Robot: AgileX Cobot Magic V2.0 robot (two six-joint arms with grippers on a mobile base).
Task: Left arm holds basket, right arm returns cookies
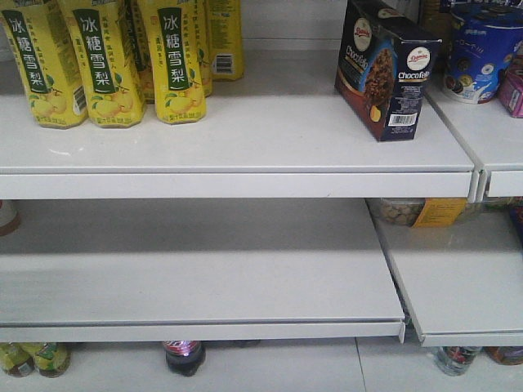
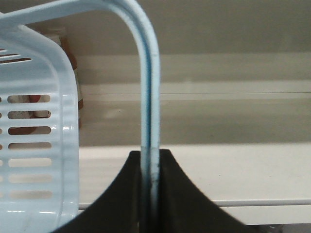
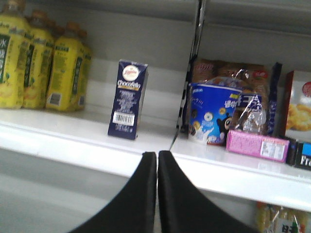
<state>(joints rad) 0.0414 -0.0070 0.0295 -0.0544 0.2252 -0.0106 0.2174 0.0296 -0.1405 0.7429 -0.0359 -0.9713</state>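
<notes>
The cookies, a dark navy "Chocofello" box, stand upright on the upper white shelf near its right end; the right wrist view shows the cookies on the shelf beyond my right gripper. That gripper is shut with nothing between its fingers, below and in front of the shelf edge. My left gripper is shut on a thin loop handle of the light blue basket, whose slotted side fills the left of that view. Neither arm shows in the front view.
Yellow drink bottles stand at the upper shelf's left. A round blue tub and a pink box sit on the neighbouring shelf to the right. Below is a bare white lower shelf, with bottles beneath it.
</notes>
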